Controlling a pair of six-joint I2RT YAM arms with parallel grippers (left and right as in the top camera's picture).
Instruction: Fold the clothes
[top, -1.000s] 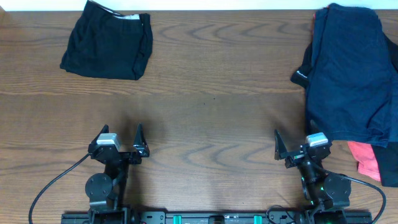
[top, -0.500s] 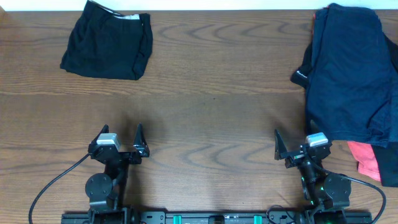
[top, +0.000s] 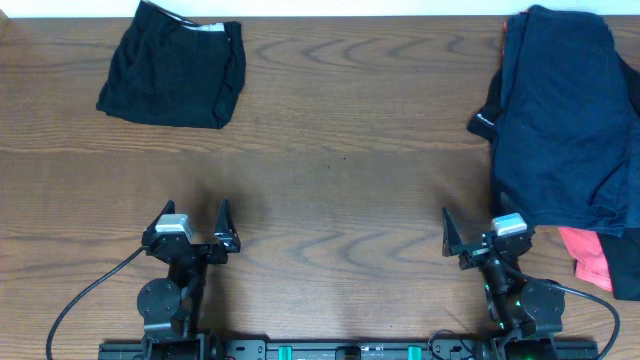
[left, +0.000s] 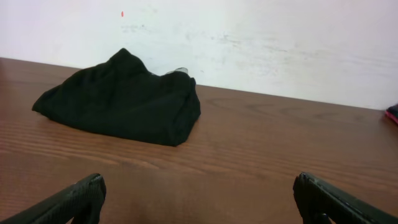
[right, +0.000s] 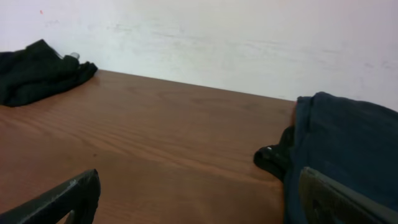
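My left hand (top: 195, 214) sits at the near edge of the desk (top: 340, 190), fingers spread wide with nothing between them. The folded black shorts (top: 175, 75) lie well apart at its 12 o'clock by the far edge, long axis roughly 9-to-3, waistband toward 12. My right hand (top: 476, 222) is spread and empty too. The navy pile (top: 560, 120) lies at its 1 o'clock, long axis 12-to-6, its near hem just beside my outer finger. A coral-pink garment (top: 590, 258) peeks from under it between 3 and 4 o'clock.

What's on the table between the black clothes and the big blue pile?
Nothing: only bare wooden table lies between the black clothes and the blue pile, as the overhead view shows.
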